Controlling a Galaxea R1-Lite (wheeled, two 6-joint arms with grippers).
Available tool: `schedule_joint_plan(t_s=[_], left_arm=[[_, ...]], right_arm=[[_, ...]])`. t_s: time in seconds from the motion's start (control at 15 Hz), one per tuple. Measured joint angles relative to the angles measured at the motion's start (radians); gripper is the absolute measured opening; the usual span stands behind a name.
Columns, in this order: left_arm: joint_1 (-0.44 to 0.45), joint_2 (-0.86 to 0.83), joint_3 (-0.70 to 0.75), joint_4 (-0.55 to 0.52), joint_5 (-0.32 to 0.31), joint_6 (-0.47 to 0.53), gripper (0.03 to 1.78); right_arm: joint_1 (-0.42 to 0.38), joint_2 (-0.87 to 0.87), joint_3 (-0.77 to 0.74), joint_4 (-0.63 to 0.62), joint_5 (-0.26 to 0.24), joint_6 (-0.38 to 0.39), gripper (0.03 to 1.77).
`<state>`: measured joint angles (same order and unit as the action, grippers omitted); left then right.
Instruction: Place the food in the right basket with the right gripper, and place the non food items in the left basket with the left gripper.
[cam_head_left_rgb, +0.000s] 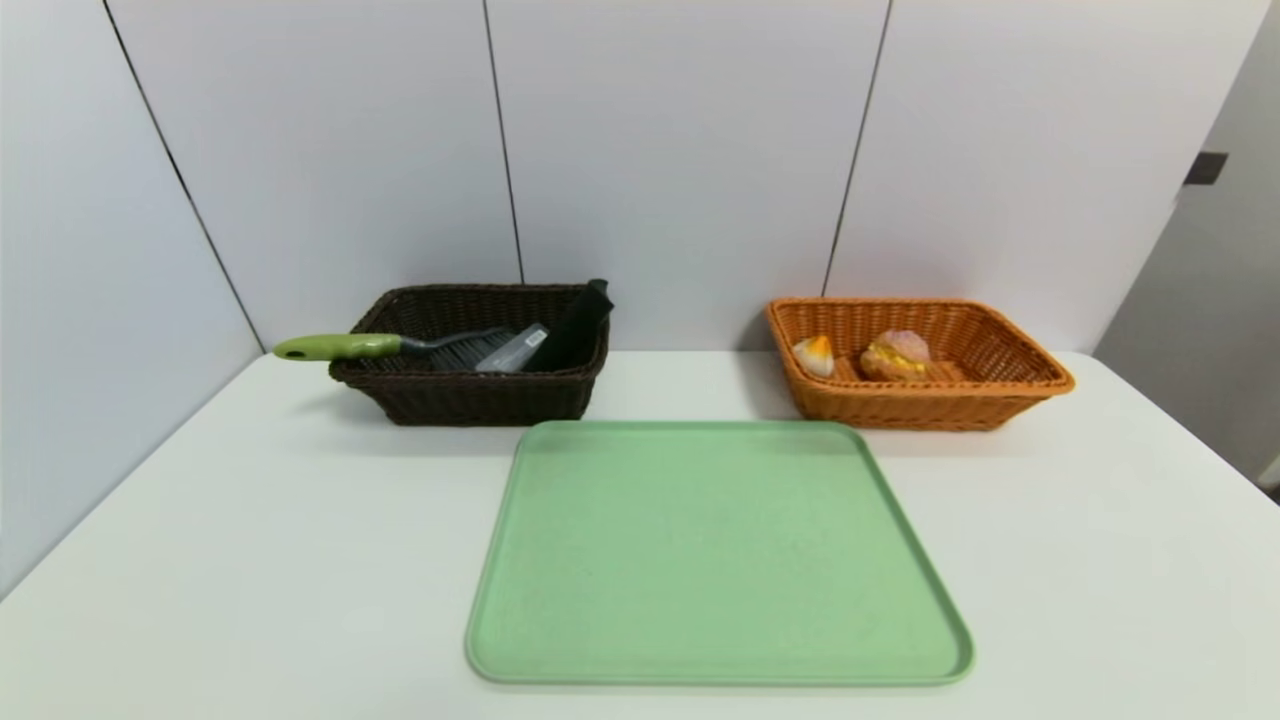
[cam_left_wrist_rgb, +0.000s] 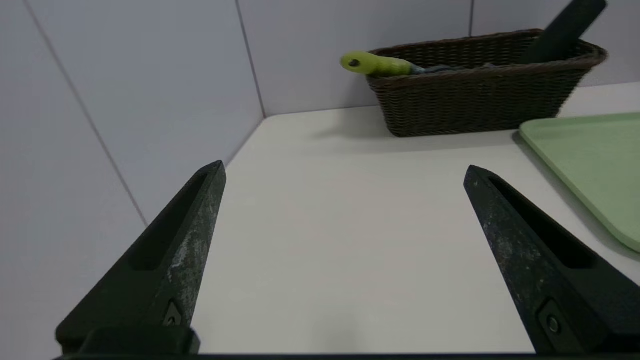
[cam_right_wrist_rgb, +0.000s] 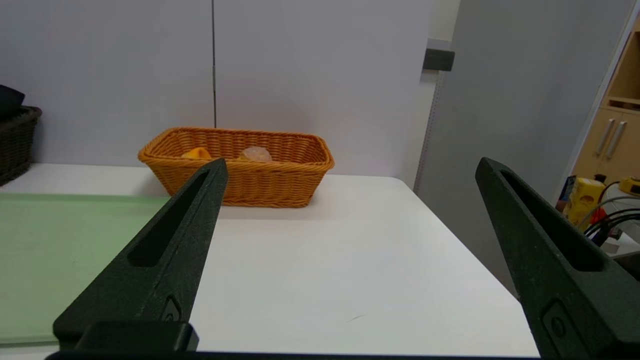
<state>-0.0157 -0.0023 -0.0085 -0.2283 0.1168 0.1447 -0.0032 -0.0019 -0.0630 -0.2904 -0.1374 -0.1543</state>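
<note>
1. head view: a green tray lies on the white table. beyond the tray's far left corner sits the dark brown basket, holding the green-handled brush (its handle juts out over the rim, away from the tray), the grey case and the black pouch, which leans on the corner. beyond the tray's far right corner sits the orange basket, holding the pale bun and the cream puff. no arm shows here.
2. left wrist view: the left gripper is spread wide, gripping nothing, over bare table beside the tray's left edge.
3. right wrist view: the right gripper is likewise spread wide and empty, beside the tray's right edge.
</note>
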Motion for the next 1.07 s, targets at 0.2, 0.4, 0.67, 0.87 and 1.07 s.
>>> schedule_joint_plan(t_s=[0.2,0.4,0.67,0.87,1.07], left_arm=[[0.000,0.000,0.008,0.106,-0.152,-0.102,1.69],[0.000,0.000,0.008,0.134,-0.195,-0.149,1.69],[0.000,0.000,0.009,0.135,-0.177,-0.134,1.69],[0.000,0.000,0.009,0.201,-0.123,-0.080,1.69],[0.000,0.001,0.009,0.197,-0.121,-0.085,1.69]], right_arm=[[0.000,0.000,0.055,-0.026,-0.001,-0.004,1.71],[0.000,0.000,0.062,0.058,-0.004,-0.002,1.71],[0.000,0.000,0.063,0.145,0.055,0.033,1.71],[0.000,0.000,0.063,0.234,0.145,0.027,1.71],[0.000,0.000,0.063,0.294,0.159,0.052,1.71]])
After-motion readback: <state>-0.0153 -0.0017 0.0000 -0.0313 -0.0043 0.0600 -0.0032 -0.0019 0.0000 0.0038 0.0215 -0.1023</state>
